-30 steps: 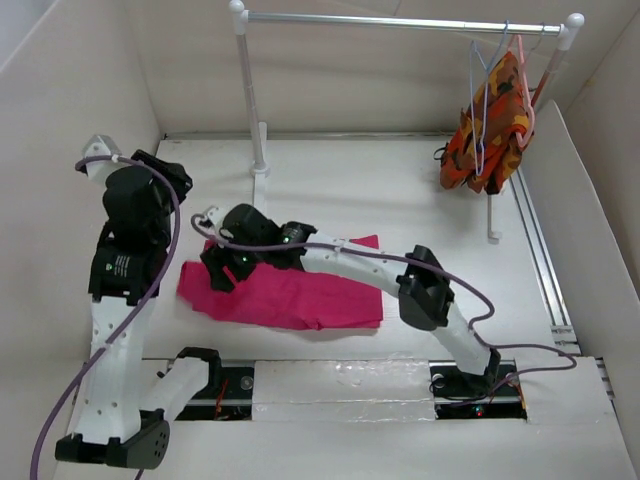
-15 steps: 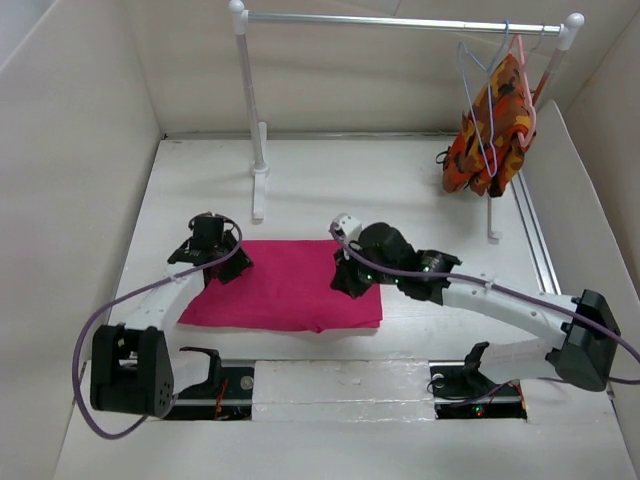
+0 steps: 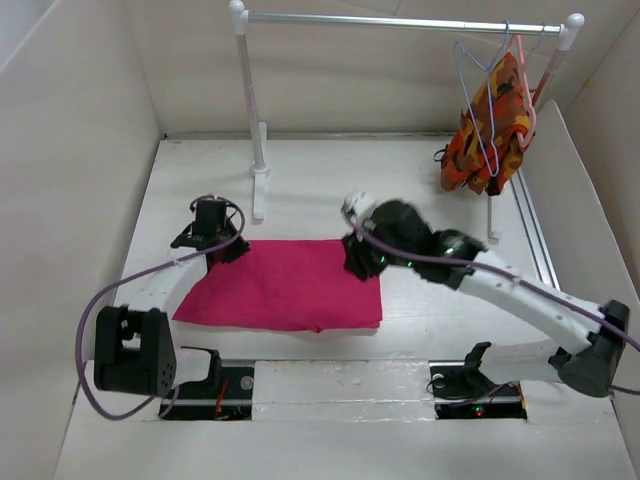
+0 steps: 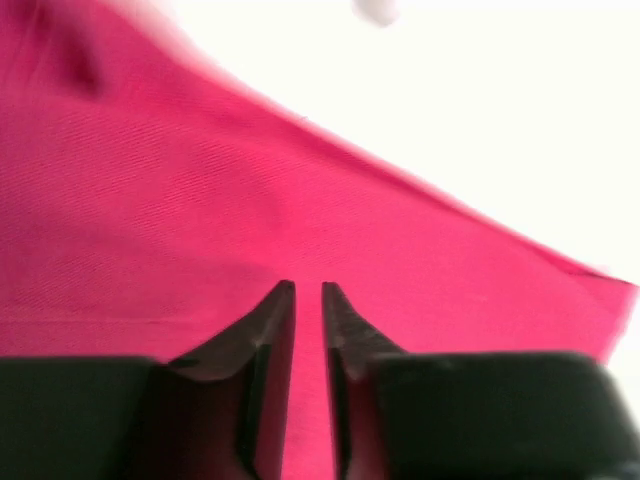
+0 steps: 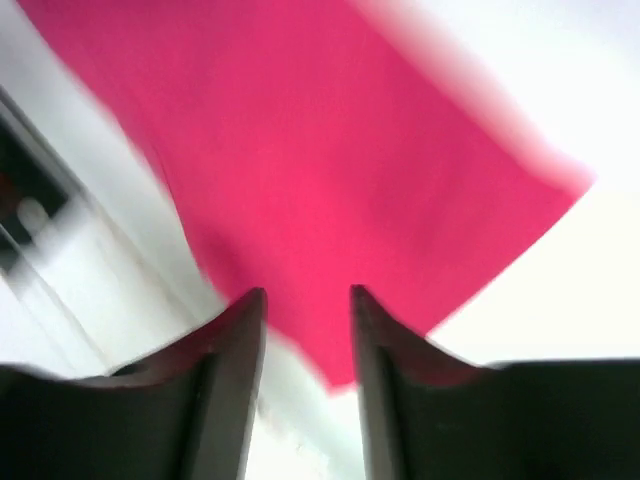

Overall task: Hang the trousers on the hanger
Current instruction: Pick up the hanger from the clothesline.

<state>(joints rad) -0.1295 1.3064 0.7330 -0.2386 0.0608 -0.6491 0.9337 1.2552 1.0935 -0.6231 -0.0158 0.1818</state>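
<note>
The magenta trousers [image 3: 285, 285] lie flat and folded on the table. My left gripper [image 3: 222, 243] sits at their far left corner. In the left wrist view its jaws [image 4: 308, 287] are closed to a thin slit with the trousers [image 4: 200, 200] below it. My right gripper [image 3: 358, 262] hovers over the far right corner. Its fingers [image 5: 305, 293] stand apart with nothing between them, above the trousers [image 5: 330, 150] and bare table. The pale lilac hanger [image 3: 478, 95] hangs at the right end of the rail.
A white clothes rack [image 3: 250, 110] stands at the back, its rail [image 3: 400, 20] running left to right. An orange patterned garment [image 3: 490, 125] on a salmon hanger [image 3: 522, 70] hangs beside the lilac one. White walls close in on both sides.
The left jaws have nearly closed above the trousers' far left corner. The right arm swung from the left side to the far right corner, shut there, and its jaws have now parted.
</note>
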